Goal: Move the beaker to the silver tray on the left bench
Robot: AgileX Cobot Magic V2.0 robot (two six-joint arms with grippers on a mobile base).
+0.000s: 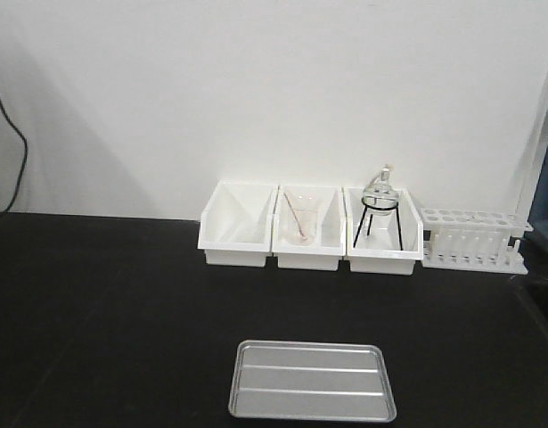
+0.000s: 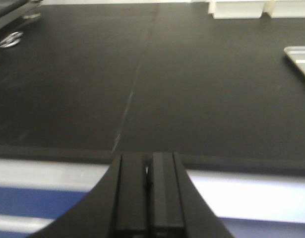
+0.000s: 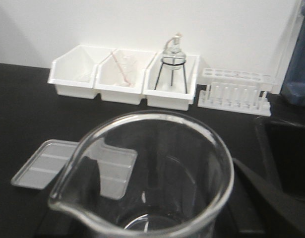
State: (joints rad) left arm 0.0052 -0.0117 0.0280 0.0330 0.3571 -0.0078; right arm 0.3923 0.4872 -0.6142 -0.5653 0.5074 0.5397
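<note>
While the right gripper (image 3: pixel 157 220) grips the beaker (image 3: pixel 142 168) aloft and the left gripper (image 2: pixel 148 198) sits pinched empty, transport seems underway; next, lower it upright onto the silver tray (image 1: pixel 312 381).

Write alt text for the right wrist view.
An empty-looking clear beaker fills the foreground, spout at lower left. Behind it a silver tray lies on the black bench; three white bins and a tube rack line the white wall.
</note>
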